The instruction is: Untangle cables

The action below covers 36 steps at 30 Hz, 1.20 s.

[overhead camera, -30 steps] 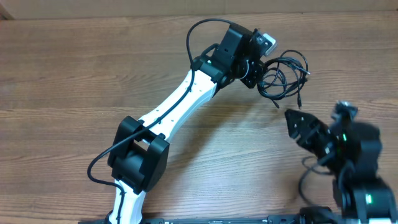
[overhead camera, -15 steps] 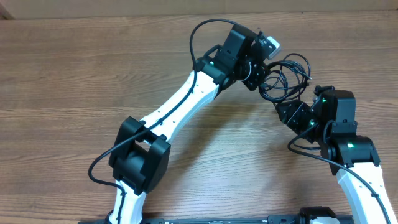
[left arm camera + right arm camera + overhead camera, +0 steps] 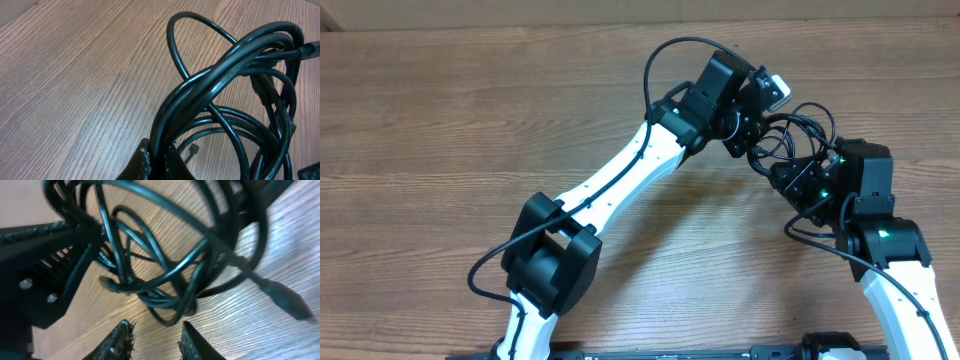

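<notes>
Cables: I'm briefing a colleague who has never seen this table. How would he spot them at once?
On the wooden table, follow the white arm up to the left gripper, upper right in the overhead view. The cables are the loose bundle of thin black loops pinched there, with the right gripper close by. They are about as thick as the arm's own cord.

- From overhead, the thin black cables (image 3: 795, 130) are too small to tell cord from cord.
- Left wrist view: their loops run off the right and bottom edges.
- Right wrist view: the loops are blurred, cut by the top edge.
</notes>
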Motion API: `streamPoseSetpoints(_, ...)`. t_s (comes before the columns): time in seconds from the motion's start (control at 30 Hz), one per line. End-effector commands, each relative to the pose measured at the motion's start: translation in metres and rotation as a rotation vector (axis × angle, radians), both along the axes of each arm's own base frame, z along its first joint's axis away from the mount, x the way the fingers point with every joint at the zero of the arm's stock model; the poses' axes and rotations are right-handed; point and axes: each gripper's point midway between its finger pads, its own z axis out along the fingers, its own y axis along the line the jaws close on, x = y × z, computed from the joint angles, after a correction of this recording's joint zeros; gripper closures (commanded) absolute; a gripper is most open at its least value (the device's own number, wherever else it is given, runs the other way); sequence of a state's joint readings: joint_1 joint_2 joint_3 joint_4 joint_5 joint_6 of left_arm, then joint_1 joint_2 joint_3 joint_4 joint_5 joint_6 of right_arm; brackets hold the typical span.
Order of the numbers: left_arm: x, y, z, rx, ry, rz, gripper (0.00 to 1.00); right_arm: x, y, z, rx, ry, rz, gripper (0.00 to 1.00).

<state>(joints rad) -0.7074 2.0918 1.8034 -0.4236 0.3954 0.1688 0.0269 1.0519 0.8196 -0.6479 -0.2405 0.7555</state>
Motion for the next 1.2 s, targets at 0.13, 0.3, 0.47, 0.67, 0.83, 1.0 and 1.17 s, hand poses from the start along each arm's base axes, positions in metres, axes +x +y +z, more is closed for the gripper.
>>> streamPoseSetpoints(0.13,-0.006,-0.006,0.034,-0.053,-0.057,-0.038,0.96,0.005,-0.013,0.007,0.025,0.002,-0.140,0.79)
streamPoseSetpoints(0.3,-0.015,-0.014,0.042,-0.105,-0.039,-0.097,0.96,0.003,-0.019,-0.002,0.029,0.034,-0.195,0.79)
streamPoseSetpoints(0.47,-0.015,-0.014,0.042,-0.105,-0.039,-0.097,0.96,0.004,-0.019,-0.006,0.042,0.053,-0.212,0.79)
streamPoseSetpoints(0.67,-0.015,-0.014,0.042,-0.105,-0.039,-0.097,0.96,0.006,-0.019,-0.015,0.038,0.083,-0.213,0.83)
streamPoseSetpoints(0.83,-0.015,-0.014,0.042,-0.105,-0.039,-0.096,0.96,0.007,-0.019,-0.023,0.035,0.109,-0.213,0.96)
streamPoseSetpoints(1.0,-0.014,-0.013,0.041,-0.101,-0.040,-0.087,0.96,0.007,-0.018,-0.022,0.038,0.109,-0.211,0.96)
streamPoseSetpoints(1.17,-0.012,-0.012,0.040,-0.095,-0.045,-0.076,0.96,0.012,-0.007,-0.015,0.088,0.079,-0.165,0.96)
